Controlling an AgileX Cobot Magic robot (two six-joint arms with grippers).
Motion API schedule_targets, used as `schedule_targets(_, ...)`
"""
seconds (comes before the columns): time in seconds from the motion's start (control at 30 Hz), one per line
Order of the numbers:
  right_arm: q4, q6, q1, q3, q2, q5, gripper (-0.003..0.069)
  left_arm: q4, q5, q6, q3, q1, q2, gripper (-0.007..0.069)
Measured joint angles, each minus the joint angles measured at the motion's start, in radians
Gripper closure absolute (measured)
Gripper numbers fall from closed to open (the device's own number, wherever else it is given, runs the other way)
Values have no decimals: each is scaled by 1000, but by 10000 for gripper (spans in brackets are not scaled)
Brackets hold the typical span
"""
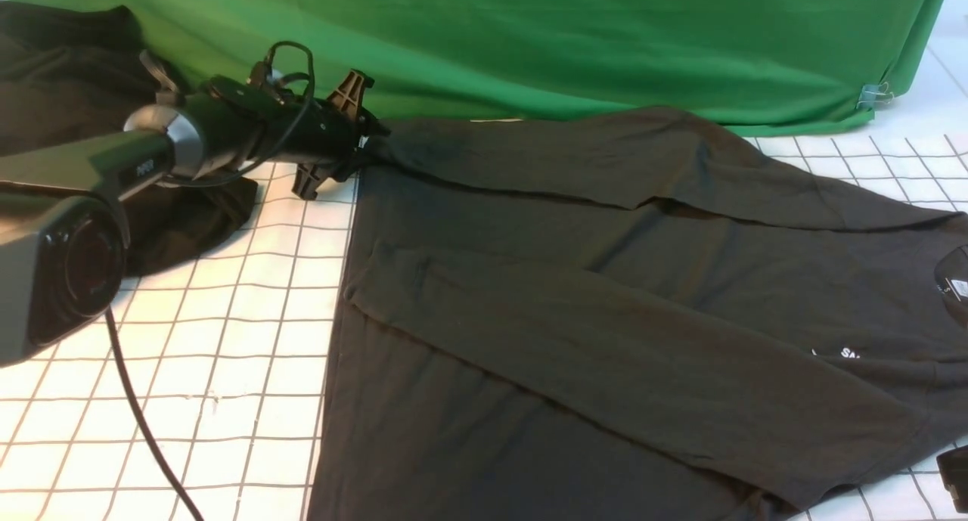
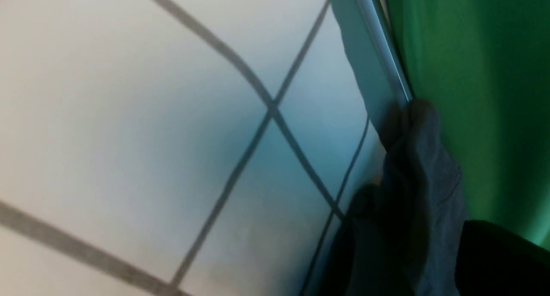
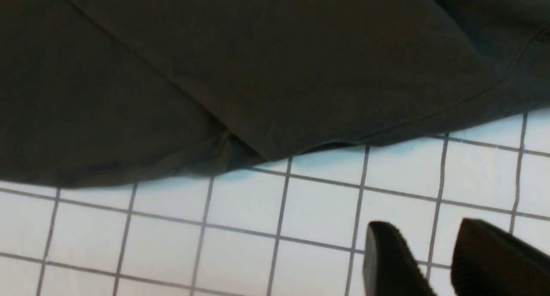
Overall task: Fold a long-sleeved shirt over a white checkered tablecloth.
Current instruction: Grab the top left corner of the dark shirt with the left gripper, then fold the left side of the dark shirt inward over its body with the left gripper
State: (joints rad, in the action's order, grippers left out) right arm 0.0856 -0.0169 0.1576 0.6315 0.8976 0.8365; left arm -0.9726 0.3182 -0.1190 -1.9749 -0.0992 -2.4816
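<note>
**Dark long-sleeved shirt lying sideways on a white checkered tablecloth, a gripper at each end**

Nearest the camera, at the tablecloth's near right corner, the right gripper is over bare checks just beside the shirt's near edge. Its two dark fingers stand a narrow gap apart, with nothing between them.

The shirt covers the middle and right of the tablecloth, front side up. Its long axis runs left to right. The hem faces the tablecloth's left edge. The neck points to the right edge, where a white neck label and part of a small white chest logo show. Both sleeves are folded over the body and lie roughly along that same axis, with their ends toward the left. The near sleeve crosses the middle of the shirt, and the far sleeve lies along its far side.

At the shirt's far left corner, the left gripper reaches in on its arm from the left and meets the end of the far sleeve. Its wrist view shows a grey fold of fabric standing up close to it. Whether the jaws have closed on the cloth cannot be told.

Behind that arm, at the tablecloth's far left corner, lies a black heap of fabric. A green backdrop hangs along the far edge
</note>
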Motion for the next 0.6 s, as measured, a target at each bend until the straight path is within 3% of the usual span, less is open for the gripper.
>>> schedule_targets(0.13, 0, 0, 0, 0, 0, 0, 432, 30, -15, 17, -1, -9, -3, 394)
schedule_targets(0.2, 0, 0, 0, 0, 0, 0, 429, 43, -7, 20, -2, -11, -4, 450)
schedule_targets(0.23, 0, 0, 0, 0, 0, 0, 428, 47, 12, 25, -2, -10, -4, 514)
schedule_targets(0.37, 0, 0, 0, 0, 0, 0, 424, 55, 97, 85, 0, -8, 17, 603)
schedule_targets(0.6, 0, 0, 0, 0, 0, 0, 421, 96, 320, 207, 3, -3, 205, 614)
